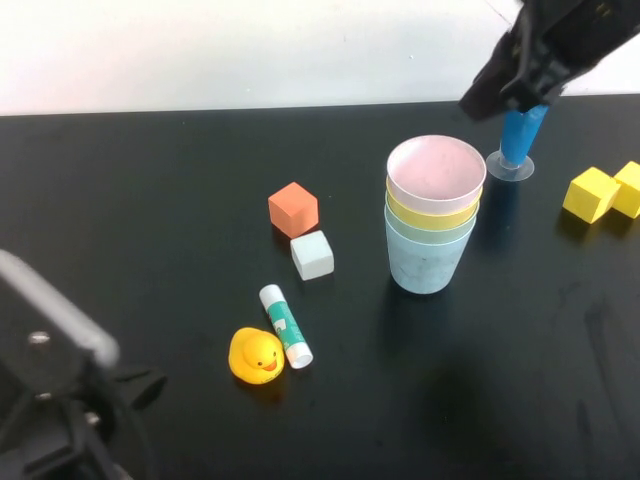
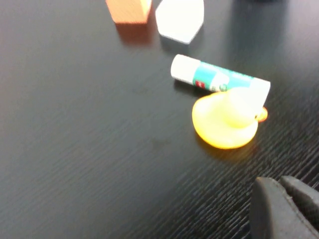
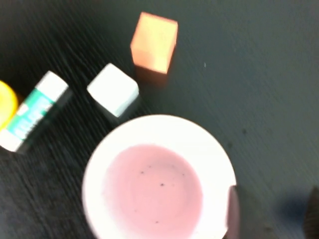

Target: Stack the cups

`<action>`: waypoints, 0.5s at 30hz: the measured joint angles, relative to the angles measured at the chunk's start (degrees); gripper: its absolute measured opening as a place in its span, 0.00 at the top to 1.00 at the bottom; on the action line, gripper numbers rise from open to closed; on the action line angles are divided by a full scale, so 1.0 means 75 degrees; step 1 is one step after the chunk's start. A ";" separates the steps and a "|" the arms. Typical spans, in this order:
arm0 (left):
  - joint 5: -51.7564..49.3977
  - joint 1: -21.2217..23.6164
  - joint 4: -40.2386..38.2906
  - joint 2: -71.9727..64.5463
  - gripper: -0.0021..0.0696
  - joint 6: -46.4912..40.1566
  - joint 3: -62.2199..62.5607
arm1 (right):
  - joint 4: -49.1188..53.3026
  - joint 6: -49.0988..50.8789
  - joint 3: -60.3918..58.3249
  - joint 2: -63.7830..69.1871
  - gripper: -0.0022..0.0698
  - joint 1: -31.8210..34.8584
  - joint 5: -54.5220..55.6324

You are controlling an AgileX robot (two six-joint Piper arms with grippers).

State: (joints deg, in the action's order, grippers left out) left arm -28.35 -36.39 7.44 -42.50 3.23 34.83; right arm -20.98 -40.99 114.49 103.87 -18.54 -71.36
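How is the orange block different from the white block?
The orange block is bright orange; the white block is pale. The orange block looks a bit bigger and sits farther from the robot; the white block sits nearer the glue stick. Both are cubes resting on the black table, left of the stacked cups.

High view looking down from robot's side; wrist views hovering close, both sharing orange cube (image 1: pixel 293 209) at 10 o'clock of cups (image 1: pixel 433 214)

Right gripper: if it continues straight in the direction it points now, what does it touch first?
Probably the pink cup on top of the stack. The right gripper hangs above and behind it, and its wrist view looks nearly straight into that cup. Depth is uncertain.
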 joint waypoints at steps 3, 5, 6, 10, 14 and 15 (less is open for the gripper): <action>-0.0175 0.0000 0.0198 0.0458 0.97 0.0471 0.0000 | -0.0358 -0.0144 -0.0334 -0.0533 0.85 0.0000 0.0000; -0.0289 0.0000 0.0425 0.0738 0.97 0.0855 -0.0059 | -0.0674 -0.0390 -0.0691 -0.1002 0.92 0.0000 0.0000; -0.0313 0.0000 0.0565 0.0938 0.97 0.0999 -0.0121 | -0.0824 -0.0556 -0.0947 -0.1273 0.93 0.0000 0.0000; -0.0482 0.0000 0.1027 0.1931 0.97 0.1665 -0.0655 | -0.1057 -0.1023 -0.2236 -0.2456 0.96 0.0000 0.0209; -0.0591 0.0000 0.1111 0.3062 0.97 0.1862 -0.1114 | -0.1112 -0.1398 -0.3935 -0.4006 0.97 0.0000 0.1351; -0.0631 0.0000 0.1132 0.3363 0.97 0.1880 -0.1212 | -0.1142 -0.1446 -0.4318 -0.4245 0.97 0.0000 0.1642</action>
State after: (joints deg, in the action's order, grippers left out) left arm -33.09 -36.39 15.93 -17.28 17.33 25.74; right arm -29.55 -51.84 82.11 72.03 -18.54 -59.04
